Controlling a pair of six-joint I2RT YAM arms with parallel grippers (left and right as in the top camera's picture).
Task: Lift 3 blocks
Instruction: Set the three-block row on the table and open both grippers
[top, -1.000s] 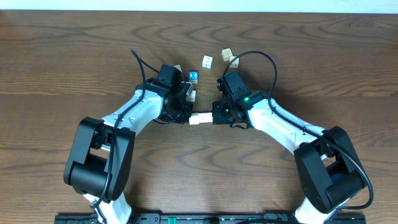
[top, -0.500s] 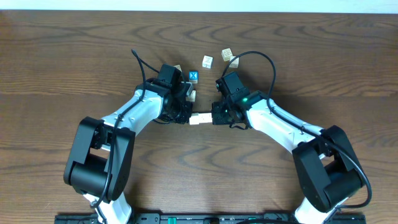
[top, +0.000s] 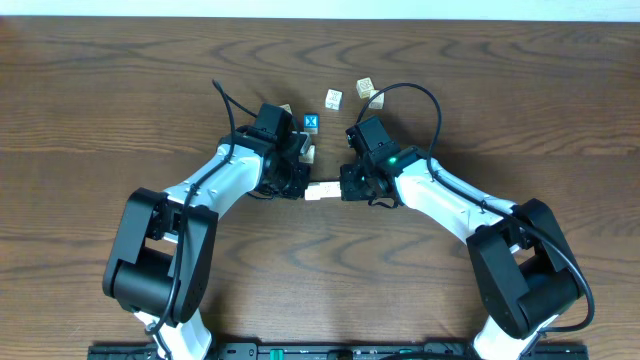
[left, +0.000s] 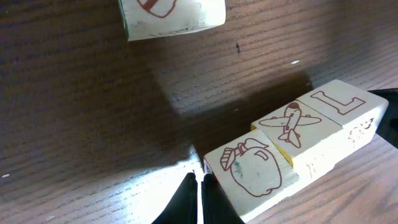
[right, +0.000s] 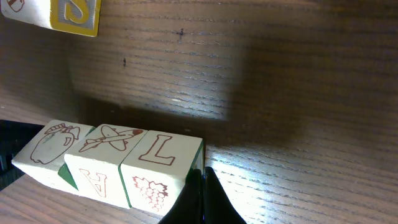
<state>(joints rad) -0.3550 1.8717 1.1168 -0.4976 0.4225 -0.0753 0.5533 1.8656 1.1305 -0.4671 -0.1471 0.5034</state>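
Three cream blocks form one tight row (top: 322, 190) between my two grippers. In the left wrist view they show an apple (left: 252, 168), a plane (left: 292, 124) and an L (left: 336, 102). The right wrist view has the same apple (right: 53, 143), plane (right: 106, 140) and L (right: 158, 152). My left gripper (left: 198, 182) (top: 304, 190) is shut, its tip against the apple block's end. My right gripper (right: 202, 177) (top: 342, 188) is shut, its tip against the L block's end. Whether the row touches the table I cannot tell.
A blue cube with a white X (top: 311, 122) lies just behind the grippers. Pale cubes lie at the back (top: 333, 98) (top: 366, 88), and one more by the left wrist (top: 309, 153). A loose cube (left: 171, 15) sits close to the row.
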